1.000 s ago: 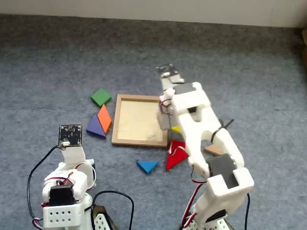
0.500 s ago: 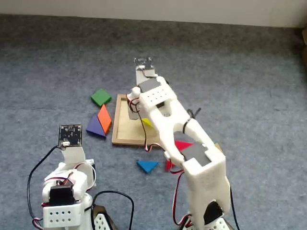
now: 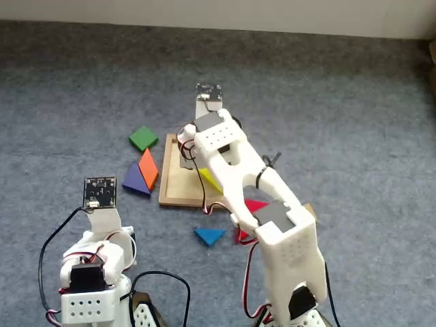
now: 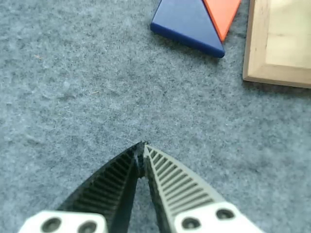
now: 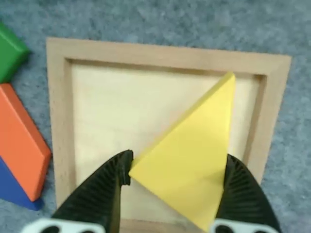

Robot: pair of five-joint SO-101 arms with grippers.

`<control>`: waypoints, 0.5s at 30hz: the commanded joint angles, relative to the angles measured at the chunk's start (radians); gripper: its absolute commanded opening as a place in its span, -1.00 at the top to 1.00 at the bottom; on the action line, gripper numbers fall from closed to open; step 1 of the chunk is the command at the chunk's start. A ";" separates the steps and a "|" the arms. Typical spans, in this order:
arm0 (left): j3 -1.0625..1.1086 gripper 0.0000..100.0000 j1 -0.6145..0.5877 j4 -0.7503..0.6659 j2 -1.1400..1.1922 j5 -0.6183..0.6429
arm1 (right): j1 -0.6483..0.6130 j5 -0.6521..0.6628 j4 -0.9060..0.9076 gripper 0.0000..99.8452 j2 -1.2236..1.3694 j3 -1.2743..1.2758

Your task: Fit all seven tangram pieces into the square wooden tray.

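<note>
My right gripper [image 5: 177, 165] is shut on the yellow triangle [image 5: 189, 155], holding it tilted above the square wooden tray [image 5: 165, 51], whose floor is bare. From above, my right arm [image 3: 225, 150] stretches across the tray [image 3: 170, 197] and the yellow triangle [image 3: 210, 180] peeks out under it. Left of the tray lie a green square [image 3: 143, 138], an orange parallelogram [image 3: 148, 168] and a dark blue triangle [image 3: 135, 179]. A small blue triangle [image 3: 209, 236] and a red triangle [image 3: 255, 205] lie in front of the tray. My left gripper [image 4: 142, 148] is shut and empty over the carpet.
A tan piece [image 3: 310, 210] peeks out to the right of my right arm. The left arm's base [image 3: 92, 272] sits at the near left. In the left wrist view the dark blue triangle [image 4: 189, 22] and the tray's corner [image 4: 255, 48] lie ahead on grey carpet.
My right arm has swung left, carrying the yellow triangle from beside the tray's right edge to above the tray. The left arm has not moved.
</note>
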 commanded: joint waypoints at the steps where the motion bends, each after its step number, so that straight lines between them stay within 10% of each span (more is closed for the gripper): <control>1: 0.021 0.99 -0.008 0.005 -0.013 -0.008 | 0.047 -0.012 0.039 0.54 -0.019 -0.059; 15: 0.021 0.99 -0.008 0.005 -0.013 -0.008 | 0.042 -0.006 0.045 0.36 -0.028 -0.070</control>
